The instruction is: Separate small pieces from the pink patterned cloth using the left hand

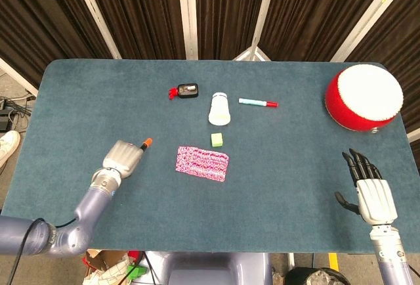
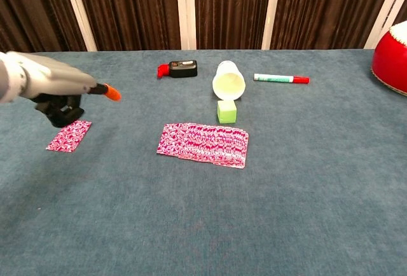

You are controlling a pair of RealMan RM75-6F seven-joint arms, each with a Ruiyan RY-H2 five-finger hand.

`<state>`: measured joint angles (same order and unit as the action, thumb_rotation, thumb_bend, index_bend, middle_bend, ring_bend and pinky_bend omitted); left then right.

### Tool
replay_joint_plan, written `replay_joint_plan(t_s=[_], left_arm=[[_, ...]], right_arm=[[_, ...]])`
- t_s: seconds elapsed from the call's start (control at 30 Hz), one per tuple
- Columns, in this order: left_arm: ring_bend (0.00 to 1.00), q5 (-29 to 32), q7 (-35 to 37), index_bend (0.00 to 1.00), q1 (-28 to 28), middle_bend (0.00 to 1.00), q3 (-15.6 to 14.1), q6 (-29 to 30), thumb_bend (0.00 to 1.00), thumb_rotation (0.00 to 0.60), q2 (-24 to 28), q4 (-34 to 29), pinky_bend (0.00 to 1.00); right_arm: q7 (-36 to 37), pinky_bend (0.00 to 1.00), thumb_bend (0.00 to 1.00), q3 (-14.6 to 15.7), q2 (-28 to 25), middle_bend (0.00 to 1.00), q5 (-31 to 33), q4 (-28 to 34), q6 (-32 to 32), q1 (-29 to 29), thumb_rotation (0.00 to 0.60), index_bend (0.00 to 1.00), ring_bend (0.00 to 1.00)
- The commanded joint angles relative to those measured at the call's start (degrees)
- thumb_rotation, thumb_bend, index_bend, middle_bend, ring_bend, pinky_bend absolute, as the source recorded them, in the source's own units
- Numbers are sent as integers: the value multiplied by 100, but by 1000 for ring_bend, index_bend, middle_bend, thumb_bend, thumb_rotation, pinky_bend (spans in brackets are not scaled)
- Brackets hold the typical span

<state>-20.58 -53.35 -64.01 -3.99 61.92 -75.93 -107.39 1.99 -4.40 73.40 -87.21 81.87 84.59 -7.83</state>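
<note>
The pink patterned cloth (image 1: pixel 202 163) (image 2: pixel 203 144) lies flat in the middle of the blue table (image 1: pixel 295 167). A small pink piece (image 2: pixel 68 135) lies apart from it at the left; in the head view my left hand covers it. My left hand (image 1: pixel 125 157) (image 2: pixel 52 86) hovers above that piece and holds nothing. One orange-tipped finger (image 2: pixel 110 91) points toward the cloth, and the other fingers look curled in. My right hand (image 1: pixel 368 185) hovers over the table's near right edge with its fingers spread and nothing in them.
Behind the cloth are a green cube (image 1: pixel 216 139), a white cup (image 1: pixel 219 108) on its side, a black device (image 1: pixel 187 90) with a red part, and a green-and-red marker (image 1: pixel 258 103). A red and white drum (image 1: pixel 363 97) sits at the far right.
</note>
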Motion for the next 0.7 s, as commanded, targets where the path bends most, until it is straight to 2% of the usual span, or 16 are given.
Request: replay_joint_plan(t_s=[0.03, 0.3, 0.7], left_arm=[[726, 80, -141, 72, -156, 817, 131, -184, 915, 600, -501, 314, 649], [726, 454, -553, 72, -493, 817, 296, -229, 915, 600, -1277, 693, 649], [726, 985, -868, 72, -752, 817, 438, -263, 915, 600, -1835, 1250, 649]], right_arm=[[26, 189, 277, -13, -11, 51, 16, -18, 10, 8, 600, 22, 84], [1, 189, 278, -36, -15, 51, -24, -60, 133, 36, 600, 22, 84], [7, 189, 277, -42, -34, 51, 5, -34, 117, 43, 600, 22, 85]])
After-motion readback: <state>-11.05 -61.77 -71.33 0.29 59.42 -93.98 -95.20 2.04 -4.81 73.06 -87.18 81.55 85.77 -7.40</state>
